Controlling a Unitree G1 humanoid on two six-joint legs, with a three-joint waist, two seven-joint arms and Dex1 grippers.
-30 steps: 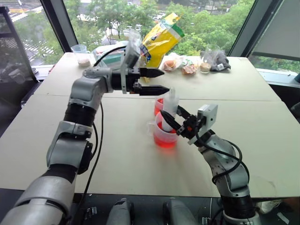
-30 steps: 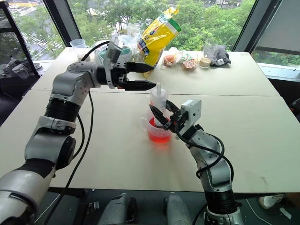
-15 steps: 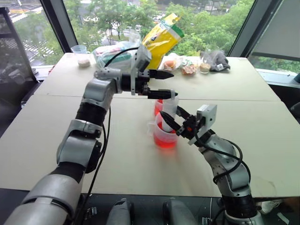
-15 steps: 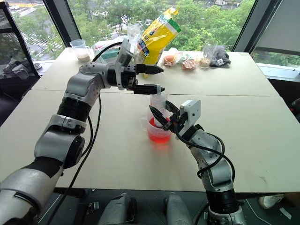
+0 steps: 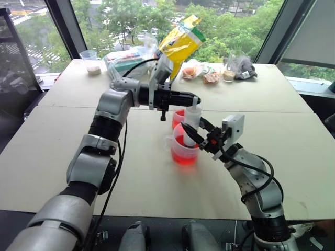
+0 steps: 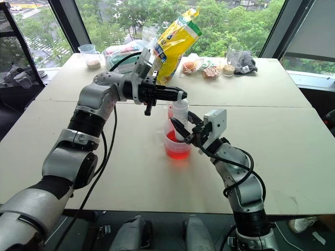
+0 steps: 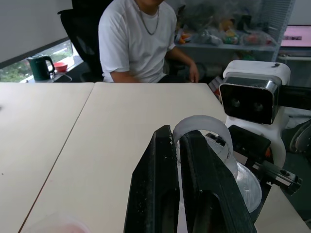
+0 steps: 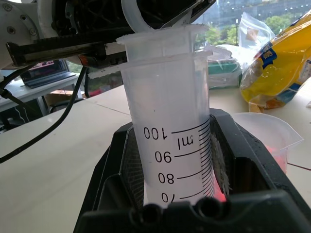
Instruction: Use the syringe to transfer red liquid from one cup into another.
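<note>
A pale table (image 5: 63, 157) stood before green-treed windows. From the left, the left gripper (image 5: 192, 99) reached level, clenched on the plunger of the large clear plastic syringe (image 5: 190, 124), upright over the wide red-tinted measuring cup (image 5: 184, 150) mid-table; the right gripper (image 5: 191, 132) grasped its barrel.

left claw (image 5: 194, 98): closed, level | right claw (image 5: 194, 130): clamped, angled up

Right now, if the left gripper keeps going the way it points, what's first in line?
The syringe: the left gripper is already shut at its white plunger top, which the right gripper holds upright over the measuring cup. Past that the way looks free, though depth is unclear.
</note>
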